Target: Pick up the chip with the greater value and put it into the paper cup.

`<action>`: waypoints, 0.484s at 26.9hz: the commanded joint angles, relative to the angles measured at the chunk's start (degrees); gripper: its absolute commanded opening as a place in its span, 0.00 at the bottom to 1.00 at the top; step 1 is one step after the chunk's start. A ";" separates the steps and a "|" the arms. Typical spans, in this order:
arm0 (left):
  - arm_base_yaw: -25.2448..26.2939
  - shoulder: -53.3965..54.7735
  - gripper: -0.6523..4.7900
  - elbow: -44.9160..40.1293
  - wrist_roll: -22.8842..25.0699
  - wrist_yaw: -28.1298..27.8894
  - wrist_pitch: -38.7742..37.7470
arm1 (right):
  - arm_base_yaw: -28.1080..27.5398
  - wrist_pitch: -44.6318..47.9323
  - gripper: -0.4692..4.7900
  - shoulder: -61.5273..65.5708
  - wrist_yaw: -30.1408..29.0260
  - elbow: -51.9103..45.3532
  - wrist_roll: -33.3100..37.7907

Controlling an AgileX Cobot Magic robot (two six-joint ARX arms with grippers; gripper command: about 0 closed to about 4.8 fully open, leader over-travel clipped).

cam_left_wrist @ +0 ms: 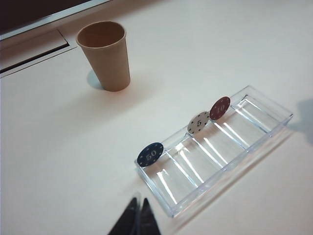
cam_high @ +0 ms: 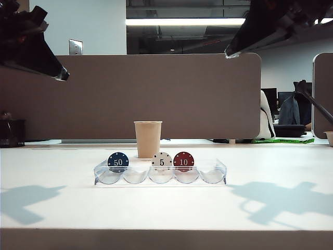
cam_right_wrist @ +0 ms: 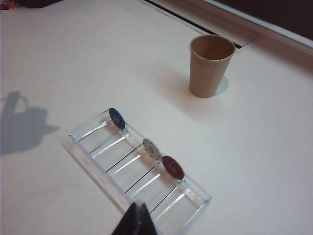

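Task status: not started. The small round dark blue poker chip marked "50" (cam_high: 118, 162) stands on edge in the leftmost slot of the clear plastic scalloped tray (cam_high: 218, 167), untouched. The white "5" chip (cam_high: 162, 161) and the red "10" chip (cam_high: 183, 160) stand to its right in the third and fourth slots, next to each other. The plain tan paper cup (cam_high: 148, 139) stands upright just behind the tray on the white table (cam_high: 166, 208), mouth up; its inside cannot be seen.

Left gripper (cam_left_wrist: 136, 218): high above the near left, fingers closed together, holding nothing. Right gripper (cam_right_wrist: 135, 220): high above the near right, fingers likewise closed and empty.

Orientation: the blue chip's printed face points toward the near edge; its disc lies along the tray's length, upright.

Remaining: grasp, lift, carry, drop into cup.
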 commanded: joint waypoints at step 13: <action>0.02 0.17 0.11 0.07 8.20 1.22 2.29 | 3.32 2.60 0.08 6.12 10.27 0.20 15.28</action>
